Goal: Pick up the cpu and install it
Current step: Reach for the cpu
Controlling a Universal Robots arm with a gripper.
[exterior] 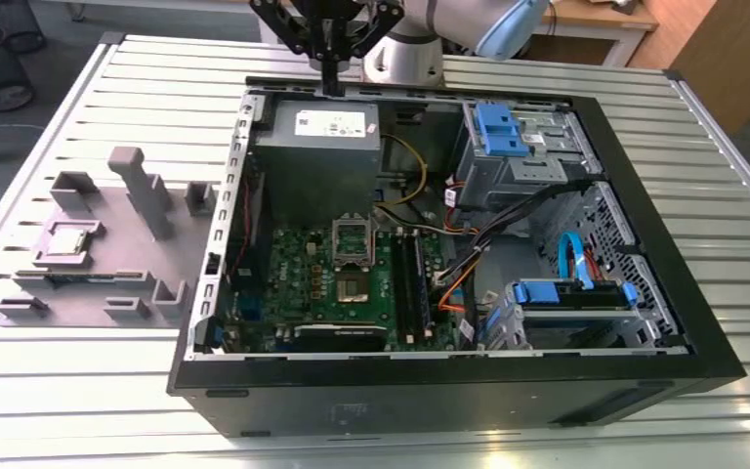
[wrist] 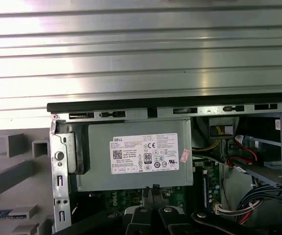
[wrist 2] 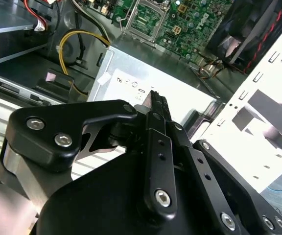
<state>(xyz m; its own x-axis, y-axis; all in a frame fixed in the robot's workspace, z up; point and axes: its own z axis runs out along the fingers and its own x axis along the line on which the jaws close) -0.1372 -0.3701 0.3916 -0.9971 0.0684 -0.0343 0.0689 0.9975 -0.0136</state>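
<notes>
End effector (exterior: 332,86), closed and empty, hangs over the grey metal power-supply box (exterior: 316,132), and I judge the small silvery square cpu (exterior: 73,237), well apart, is unpicked and needs opened fingers.

The gripper (exterior: 332,86) is held pointing straight down near the far edge of the table (exterior: 75,401), as seen in the exterior view. Its black fingers (wrist 2: 155,105) are pressed together at the tips, and nothing is gripped between them. The linkage bars are splayed outward above the tips. The silver arm (exterior: 408,54), capped in blue, is seen just behind, toward the exterior view's right.
</notes>
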